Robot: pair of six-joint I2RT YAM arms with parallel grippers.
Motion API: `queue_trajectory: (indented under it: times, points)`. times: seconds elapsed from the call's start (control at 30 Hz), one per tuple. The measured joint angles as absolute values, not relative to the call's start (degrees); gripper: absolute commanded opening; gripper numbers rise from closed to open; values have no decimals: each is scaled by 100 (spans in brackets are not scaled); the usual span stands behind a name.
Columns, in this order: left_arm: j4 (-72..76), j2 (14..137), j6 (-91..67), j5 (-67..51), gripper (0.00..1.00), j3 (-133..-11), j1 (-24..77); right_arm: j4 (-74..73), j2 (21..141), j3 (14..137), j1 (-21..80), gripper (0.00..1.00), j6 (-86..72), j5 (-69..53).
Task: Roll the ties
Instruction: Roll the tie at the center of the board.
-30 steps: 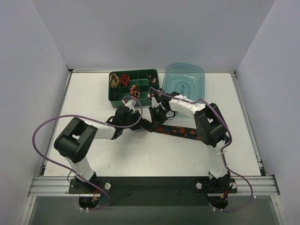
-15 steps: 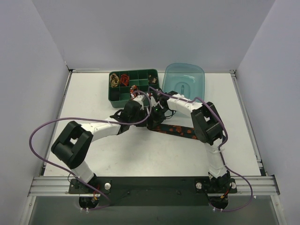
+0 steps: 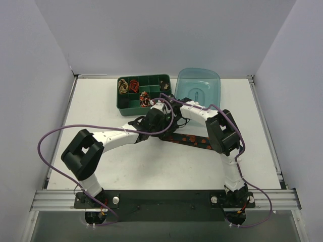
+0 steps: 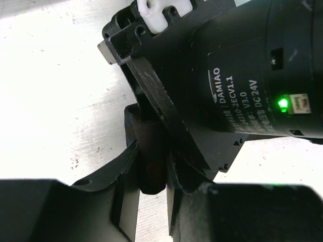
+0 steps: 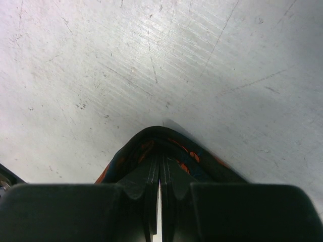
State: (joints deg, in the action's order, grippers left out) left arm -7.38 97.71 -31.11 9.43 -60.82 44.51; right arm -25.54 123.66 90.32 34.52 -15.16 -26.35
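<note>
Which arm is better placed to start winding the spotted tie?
Probably right: the right gripper is shut on a fold of the black-and-orange tie. The left gripper also seems to pinch part of it, but sits crowded against the right wrist motor.

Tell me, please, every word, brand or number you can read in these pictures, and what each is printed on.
"DAMIAO": on the black motor casing, seen in the left wrist view.
"J4310-2ECV1.1": same casing; the start of this line is hidden.
"V3.0": same casing.
"DC 24V": same casing.
Nothing readable shows in the top view or the right wrist view.
</note>
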Motion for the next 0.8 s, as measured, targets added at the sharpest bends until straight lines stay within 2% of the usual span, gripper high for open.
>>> queue_trajectory:
  times: [0.27,0.6,0.8]
  points:
    - [-882,9745,-3413,1400,17,-6042,4510,-2434,12363,8995,3468,0,-1555,-2720]
    - [-578,8976,-3992,1347,12,-4952,3981,-2086,12315,8744,3658,0,-1662,-3127]
    - [-563,8925,-3953,1308,9,-4888,3931,-2034,12315,8726,3723,0,-1671,-3183]
